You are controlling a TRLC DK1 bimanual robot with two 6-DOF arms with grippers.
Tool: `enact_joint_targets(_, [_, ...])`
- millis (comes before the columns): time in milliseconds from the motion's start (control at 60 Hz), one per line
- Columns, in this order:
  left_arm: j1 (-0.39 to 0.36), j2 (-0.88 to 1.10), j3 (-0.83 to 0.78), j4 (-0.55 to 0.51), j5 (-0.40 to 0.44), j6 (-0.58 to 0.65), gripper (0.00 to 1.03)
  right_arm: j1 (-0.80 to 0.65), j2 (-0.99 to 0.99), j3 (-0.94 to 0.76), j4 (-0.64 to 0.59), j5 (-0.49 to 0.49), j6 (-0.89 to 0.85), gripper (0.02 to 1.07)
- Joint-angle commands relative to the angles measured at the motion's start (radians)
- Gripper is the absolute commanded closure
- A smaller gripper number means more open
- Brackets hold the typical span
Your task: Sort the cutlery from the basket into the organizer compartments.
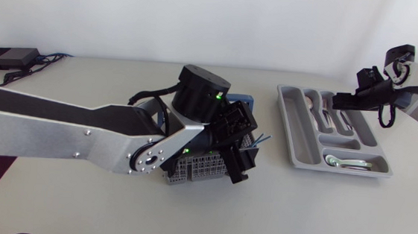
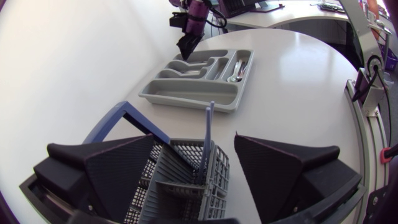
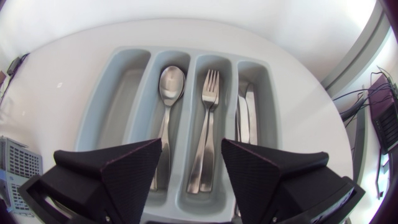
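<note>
Hanging spread, the left jaws are straddling the basket [image 2: 186, 186], with 2 blue handles [image 2: 207, 134] standing upright between them and touching neither. The right jaws are hovering wide apart over the organizer [image 3: 124, 93], above a spoon [image 3: 169, 93] and a fork [image 3: 208, 99] lying in separate slots.

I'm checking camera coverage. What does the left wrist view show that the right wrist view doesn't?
Only left wrist: two thin blue handles standing in the basket between the left end effector's open fingers, and the right end effector over the organizer's far end. Only right wrist: the sorted pieces told apart, a spoon, a fork and knives in separate compartments. Both: the organizer with cutlery, and the basket, just a corner in the right view.
</note>
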State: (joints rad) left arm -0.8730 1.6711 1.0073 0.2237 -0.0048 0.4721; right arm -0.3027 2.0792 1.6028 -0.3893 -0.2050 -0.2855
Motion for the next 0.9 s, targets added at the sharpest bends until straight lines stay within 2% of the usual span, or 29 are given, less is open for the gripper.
enact_joint_targets(0, [-0.007, 0.027, 0.005, 0.017, 0.012, -0.004, 0.36, 0.005, -0.093, -0.115, 0.029, -0.005, -0.027, 0.33])
enact_joint_targets(67, [-0.009, 0.035, 0.014, 0.019, 0.016, -0.010, 0.46, 0.007, -0.149, -0.182, 0.047, -0.014, -0.037, 0.33])
enact_joint_targets(183, [-0.012, 0.049, 0.028, 0.019, 0.039, -0.018, 0.56, 0.020, -0.240, -0.294, 0.082, -0.024, -0.047, 0.33])
enact_joint_targets(517, [-0.018, 0.101, 0.091, 0.011, 0.049, -0.033, 0.58, 0.066, -0.456, -0.503, 0.113, -0.040, -0.055, 0.33])
enact_joint_targets(700, [-0.018, 0.113, 0.109, 0.009, 0.069, -0.046, 0.78, 0.091, -0.521, -0.557, 0.118, -0.040, -0.058, 0.33])
enact_joint_targets(817, [-0.012, 0.128, 0.134, -0.037, 0.097, -0.064, 0.92, 0.105, -0.547, -0.581, 0.121, -0.039, -0.060, 0.33])
enact_joint_targets(883, [-0.011, 0.131, 0.136, -0.041, 0.101, -0.073, 0.95, 0.111, -0.562, -0.596, 0.122, -0.039, -0.061, 0.33])
